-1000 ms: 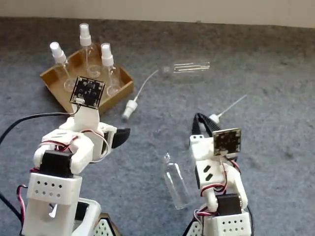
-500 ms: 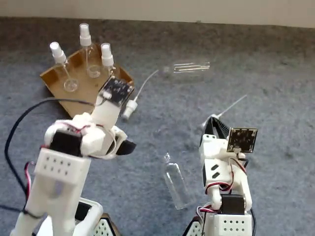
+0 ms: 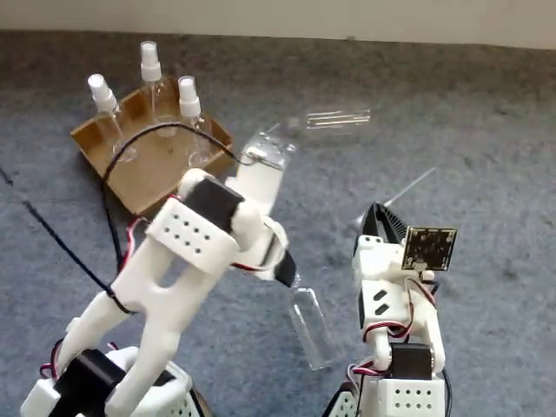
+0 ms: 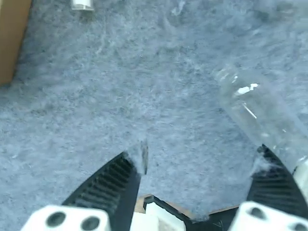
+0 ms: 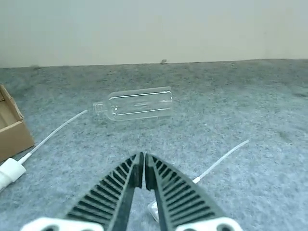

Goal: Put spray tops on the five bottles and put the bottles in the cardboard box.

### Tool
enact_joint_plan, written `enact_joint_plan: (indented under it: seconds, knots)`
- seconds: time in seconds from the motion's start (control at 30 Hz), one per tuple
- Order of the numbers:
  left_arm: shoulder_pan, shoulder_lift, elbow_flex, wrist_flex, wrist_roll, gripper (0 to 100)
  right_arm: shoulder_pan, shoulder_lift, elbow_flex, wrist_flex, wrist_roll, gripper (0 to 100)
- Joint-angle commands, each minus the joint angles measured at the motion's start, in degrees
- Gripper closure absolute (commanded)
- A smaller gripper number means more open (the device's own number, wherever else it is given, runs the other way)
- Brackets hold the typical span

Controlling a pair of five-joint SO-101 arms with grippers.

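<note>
- The grey carpeted table (image 3: 486,104) carries everything; its far edge meets a pale wall.
- The left arm (image 3: 187,252) stretches across the middle in the high view, covering the ground beside the box.
- The cardboard box (image 3: 95,143) sits at the far left. It holds three capped bottles (image 3: 188,109), all upright.
- The left end effector (image 4: 198,156) has its fingers spread wide over bare carpet, with nothing between them.
- The near bottle (image 4: 252,115) lies on its side with no top, its body running up to one finger of that end effector. Whether they touch is unclear.
- The right end effector (image 5: 143,166) has its fingers pressed together on nothing, low over the table.
- The far bottle (image 5: 137,103) lies on its side beyond the right end effector, well apart from it and also uncapped.
- One spray top (image 5: 10,169) lies near the box corner, cut off by the frame edge, its tube pointing toward the far bottle.
- The other spray top (image 5: 221,161) lies just beside the right end effector, its head partly hidden under the fingers.
</note>
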Motion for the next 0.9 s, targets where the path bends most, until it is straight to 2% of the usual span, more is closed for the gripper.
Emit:
enact_joint_plan:
  seconds: [0.0,0.13,0.3,0.57,0.87]
  knots:
    - [7.4,0.0,-2.6,0.5,7.4,71,2.6,-0.6,1.0,-1.1,3.6,98.6]
    - [11.3,0.1,-1.5,0.5,13.8,71,7.1,-0.6,0.9,-1.1,6.3,98.6]
    - [13.7,0.0,2.3,-1.1,17.1,71,14.1,-0.7,1.5,-1.1,6.1,98.6]
    - [18.5,0.0,12.8,-17.3,23.8,71,15.3,-0.7,4.4,-1.5,6.2,98.6]
    - [18.0,0.0,22.7,-33.0,24.3,71,15.3,-0.7,5.0,-1.5,6.2,98.6]
